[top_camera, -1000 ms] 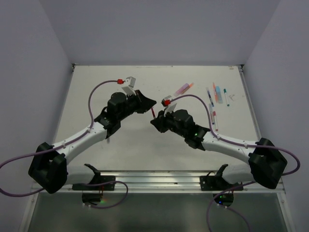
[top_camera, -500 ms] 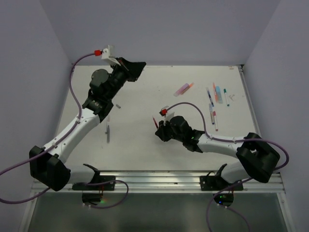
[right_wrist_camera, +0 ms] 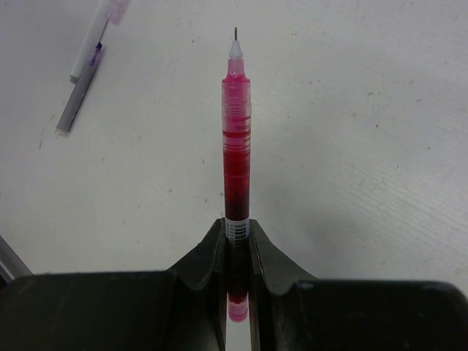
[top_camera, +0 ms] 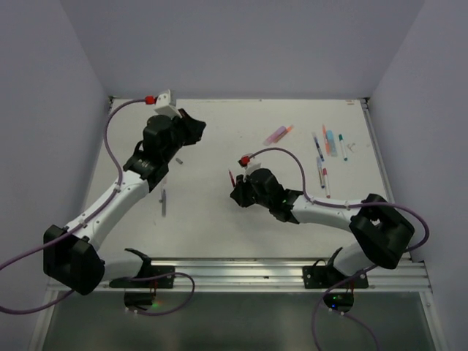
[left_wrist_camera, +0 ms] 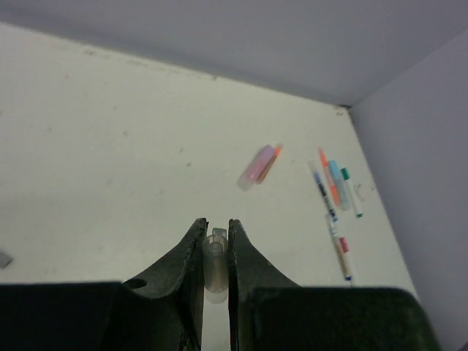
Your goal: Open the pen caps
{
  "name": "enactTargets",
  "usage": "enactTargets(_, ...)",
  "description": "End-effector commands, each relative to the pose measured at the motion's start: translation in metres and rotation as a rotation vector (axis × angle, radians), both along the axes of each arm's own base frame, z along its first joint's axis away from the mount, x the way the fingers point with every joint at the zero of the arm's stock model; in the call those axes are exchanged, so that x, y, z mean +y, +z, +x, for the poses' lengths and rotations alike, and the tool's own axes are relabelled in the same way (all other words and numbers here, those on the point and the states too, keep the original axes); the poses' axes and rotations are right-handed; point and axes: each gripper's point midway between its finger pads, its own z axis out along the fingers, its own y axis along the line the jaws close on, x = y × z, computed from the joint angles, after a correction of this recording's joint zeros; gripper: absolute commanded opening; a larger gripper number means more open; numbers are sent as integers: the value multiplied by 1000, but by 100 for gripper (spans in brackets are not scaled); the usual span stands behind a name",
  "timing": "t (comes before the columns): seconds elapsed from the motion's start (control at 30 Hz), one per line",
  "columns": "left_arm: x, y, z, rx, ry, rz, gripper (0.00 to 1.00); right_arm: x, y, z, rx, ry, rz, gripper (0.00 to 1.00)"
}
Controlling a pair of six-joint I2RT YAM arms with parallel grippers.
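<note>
- Pen cap (left_wrist_camera: 215,265) off: my left gripper (left_wrist_camera: 215,228) pinches it, swung clear of centre.
- My right gripper (right_wrist_camera: 236,228) clamps red pen (right_wrist_camera: 236,131), tip bare; one pen done.

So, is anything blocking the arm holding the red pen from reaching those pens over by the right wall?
Nothing visible on the table lies between it and the pens. The right jaws are shut on the red pen, though, so they are full.
</note>
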Motion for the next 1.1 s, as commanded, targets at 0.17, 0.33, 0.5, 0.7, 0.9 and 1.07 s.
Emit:
enactTargets(0.17,63,-129,-38,317,160,263,4,32,10,29,69,-136,41,0)
enactTargets(0.33,81,-173,-38,435,181,320,8,62,-17,28,163,-91,7,0)
enactTargets(0.5,93,-211,-28,527,211,354,9,85,-37,28,222,-90,18,0)
enactTargets(0.7,101,-242,-18,623,237,407,13,102,-45,34,236,-97,17,0)
enactTargets(0.9,105,-247,-16,647,253,423,32,113,-53,37,258,-109,15,0)
enactTargets(1.07,106,-244,-19,652,256,424,42,125,-64,37,296,-104,21,0)
